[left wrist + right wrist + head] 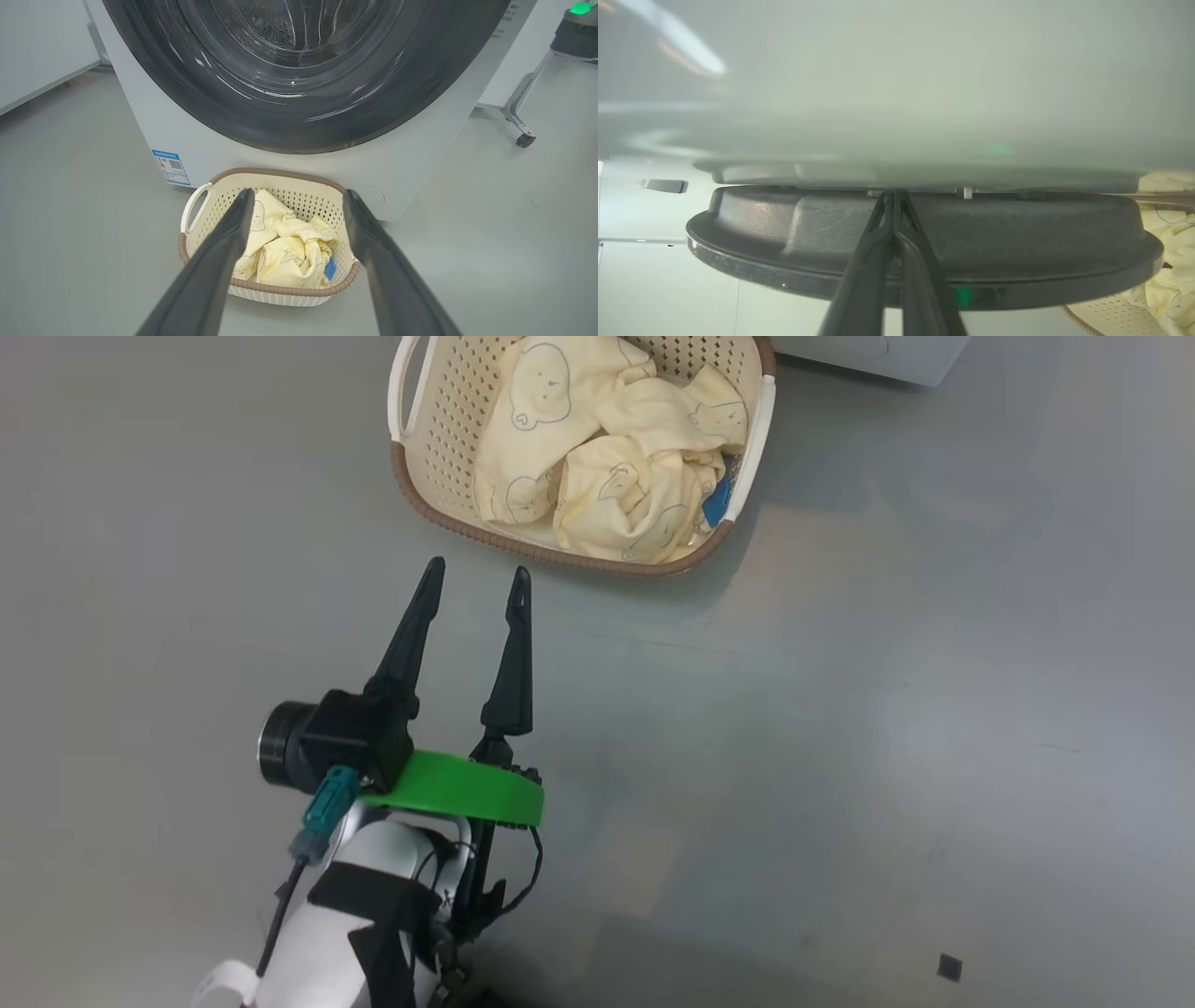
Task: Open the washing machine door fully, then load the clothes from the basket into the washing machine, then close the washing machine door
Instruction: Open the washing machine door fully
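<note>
Clothes (607,457) in basket (439,439); left tool (477,569) spread wide, empty; right tool (893,196) pinched together at door (1017,233) edge

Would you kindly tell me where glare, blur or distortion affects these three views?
Head view: sharp and evenly lit, the basket throwing a soft shadow on the floor. Left wrist view: wide-angle bowing of the washer, streaky reflections on the door glass, fingers soft up close. Right wrist view: hazy, unfocused white surface above with a bright streak; door sharper.
</note>
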Tool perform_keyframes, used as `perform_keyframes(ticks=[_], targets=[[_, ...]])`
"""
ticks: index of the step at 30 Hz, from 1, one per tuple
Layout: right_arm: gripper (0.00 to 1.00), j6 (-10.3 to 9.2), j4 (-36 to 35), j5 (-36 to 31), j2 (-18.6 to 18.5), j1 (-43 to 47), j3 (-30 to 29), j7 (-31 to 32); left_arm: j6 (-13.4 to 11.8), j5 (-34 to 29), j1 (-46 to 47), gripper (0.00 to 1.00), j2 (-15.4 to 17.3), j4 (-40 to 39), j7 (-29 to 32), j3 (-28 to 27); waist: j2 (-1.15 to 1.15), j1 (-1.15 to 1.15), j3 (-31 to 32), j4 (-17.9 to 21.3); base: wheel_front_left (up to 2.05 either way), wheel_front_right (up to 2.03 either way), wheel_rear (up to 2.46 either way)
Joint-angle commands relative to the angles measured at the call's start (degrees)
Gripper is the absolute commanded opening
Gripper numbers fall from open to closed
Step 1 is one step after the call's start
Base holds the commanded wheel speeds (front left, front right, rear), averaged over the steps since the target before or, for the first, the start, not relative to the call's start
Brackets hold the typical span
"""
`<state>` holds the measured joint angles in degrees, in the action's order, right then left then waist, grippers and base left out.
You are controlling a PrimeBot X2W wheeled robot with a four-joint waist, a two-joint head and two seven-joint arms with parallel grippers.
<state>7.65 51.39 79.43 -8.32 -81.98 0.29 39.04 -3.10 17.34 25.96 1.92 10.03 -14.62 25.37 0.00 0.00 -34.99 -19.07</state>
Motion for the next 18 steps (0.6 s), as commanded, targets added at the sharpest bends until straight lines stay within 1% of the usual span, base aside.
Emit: perform_keyframes(ticks=[1,9,18], targets=[[0.0,-0.16,-1.3,0.1,2.3,-3.4,0.3,0.4,-0.3,0.7,0.3,1.0,1.0,-1.9,-0.4,-1.4,0.0,0.0,-0.3,-0.2,0.0,0.0,0.0],[0.0,-0.16,3.3,0.1,2.8,-5.9,0.3,2.3,-0.6,1.5,0.7,1.0,1.0,-1.9,-0.4,-0.7,0.0,0.0,-0.5,-0.9,0.0,0.0,0.0],[0.0,-0.16,6.1,-0.6,2.8,-6.3,0.9,3.6,-0.8,1.6,0.7,1.0,1.0,-1.9,-0.4,-0.8,0.0,0.0,-0.1,-0.8,0.0,0.0,0.0]])
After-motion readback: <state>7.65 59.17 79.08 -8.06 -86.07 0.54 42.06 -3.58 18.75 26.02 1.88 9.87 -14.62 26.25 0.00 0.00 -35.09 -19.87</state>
